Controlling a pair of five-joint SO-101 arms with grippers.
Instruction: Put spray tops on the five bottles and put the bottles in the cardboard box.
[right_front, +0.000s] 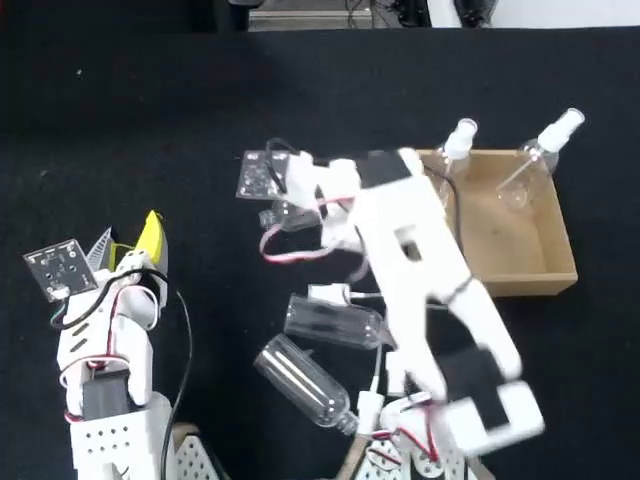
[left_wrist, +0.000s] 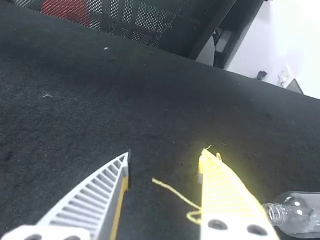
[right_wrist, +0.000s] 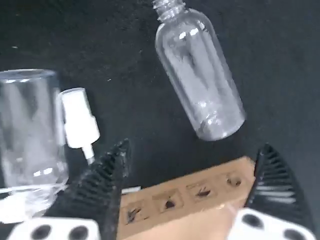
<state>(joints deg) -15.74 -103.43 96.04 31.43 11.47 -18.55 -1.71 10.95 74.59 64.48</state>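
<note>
Two clear bottles with white spray tops (right_front: 460, 138) (right_front: 545, 150) stand in the cardboard box (right_front: 540, 275). Two capless bottles (right_front: 335, 322) (right_front: 300, 380) lie on the black table, with loose spray tops (right_front: 330, 295) (right_front: 370, 410) beside them. A third bottle (right_front: 290, 215) lies partly under the right arm (right_front: 400, 240). My right gripper (right_wrist: 194, 149) is open just beside a lying capless bottle (right_wrist: 200, 75); a spray top (right_wrist: 80, 122) and another bottle (right_wrist: 30, 130) lie to one side, and a cardboard edge (right_wrist: 185, 200) shows between the fingers. My left gripper (right_front: 128, 228) (left_wrist: 165, 155) is open and holds nothing.
The black cloth covers the whole table, with free room at its far left (right_front: 120, 120). A capless bottle's neck (left_wrist: 297, 220) shows past the left gripper's yellow finger (left_wrist: 225, 200). The right arm's white links lie over the middle of the table.
</note>
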